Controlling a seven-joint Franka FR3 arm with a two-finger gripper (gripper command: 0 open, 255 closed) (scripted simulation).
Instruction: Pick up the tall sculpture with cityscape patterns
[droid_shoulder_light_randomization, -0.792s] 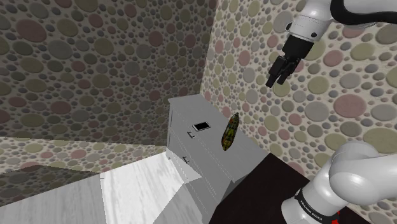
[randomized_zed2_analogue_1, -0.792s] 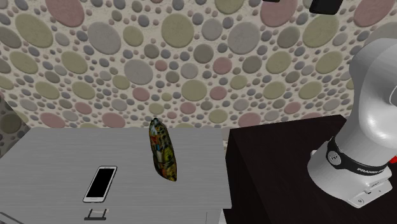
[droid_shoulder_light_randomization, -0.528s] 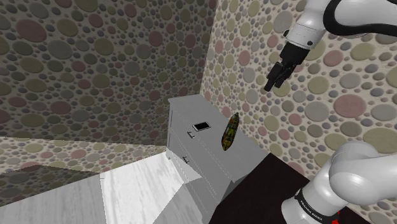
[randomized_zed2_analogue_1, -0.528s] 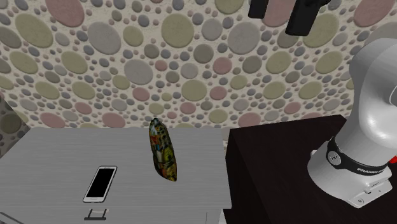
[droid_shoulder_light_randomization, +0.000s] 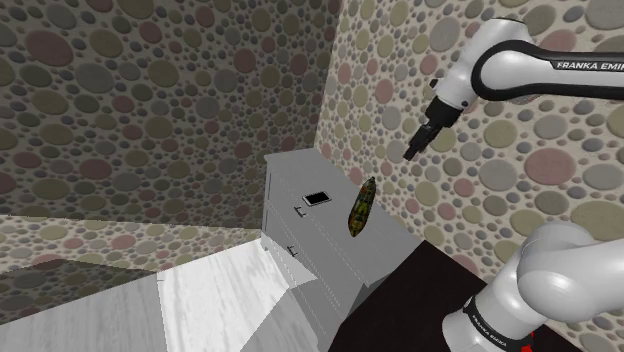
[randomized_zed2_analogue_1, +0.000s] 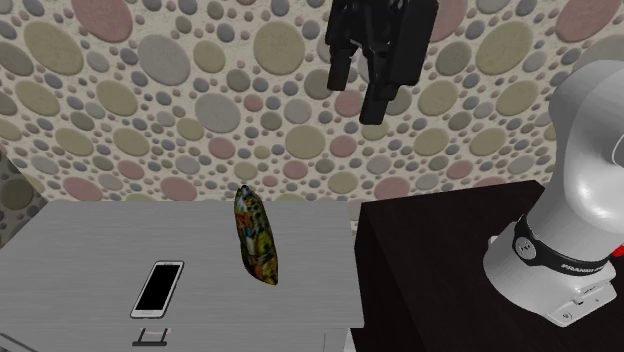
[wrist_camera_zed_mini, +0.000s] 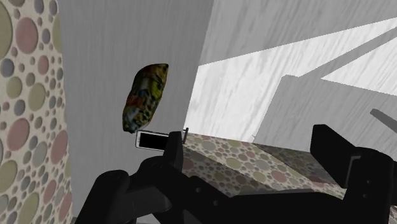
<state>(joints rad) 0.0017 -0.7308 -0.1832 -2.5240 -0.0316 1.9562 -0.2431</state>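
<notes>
Gripper (randomized_zed2_analogue_1: 356, 98) is hanging up by the wall, fingers spread apart w/ nothing btwn them. Patterned sculpture (randomized_zed2_analogue_1: 256, 235) is standing on end on grey dresser (randomized_zed2_analogue_1: 80, 245) top, well below gripper, near smartphone (randomized_zed2_analogue_1: 158, 288).

One sculpture (randomized_zed2_analogue_1: 257, 237), one phone (randomized_zed2_analogue_1: 158, 288), one cabinet (randomized_zed2_analogue_1: 80, 240).

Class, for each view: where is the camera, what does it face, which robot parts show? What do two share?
Shoulder: beside the stand, facing the grey cabinet; arm and hand show.
Second exterior: before the cabinet, facing the dotted wall; arm base and hand show.
Wrist: on the hand, looking down; fingers show.
Shared: sculpture and phone.
</notes>
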